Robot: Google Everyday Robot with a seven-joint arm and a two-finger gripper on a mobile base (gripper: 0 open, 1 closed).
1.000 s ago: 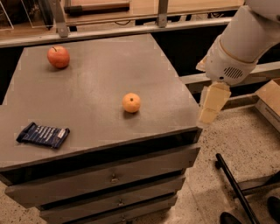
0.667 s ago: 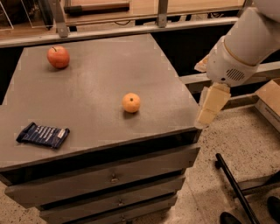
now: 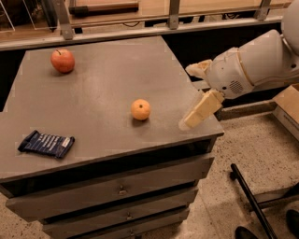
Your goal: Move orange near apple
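Observation:
The orange [image 3: 140, 109] is a small yellow-orange fruit lying near the middle right of the grey tabletop [image 3: 103, 79]. The apple [image 3: 62, 60] is larger and red-orange with a short stem, and sits at the far left corner. My gripper [image 3: 190, 97] hangs at the table's right edge, a short way right of the orange and not touching it. It is open and empty. One cream finger [image 3: 202, 109] reaches over the table's front right corner, and the other [image 3: 198, 69] is higher up.
A blue snack packet [image 3: 46, 143] lies at the front left of the table. Drawers [image 3: 121, 190] are below the top. A rail [image 3: 173, 14] runs behind the table. A black pole [image 3: 252, 200] and a box [image 3: 287, 105] are on the floor at the right.
My arm has swung left and lower, bringing the gripper from beside the table to its right edge, closer to the orange. The fruits and the packet have not moved.

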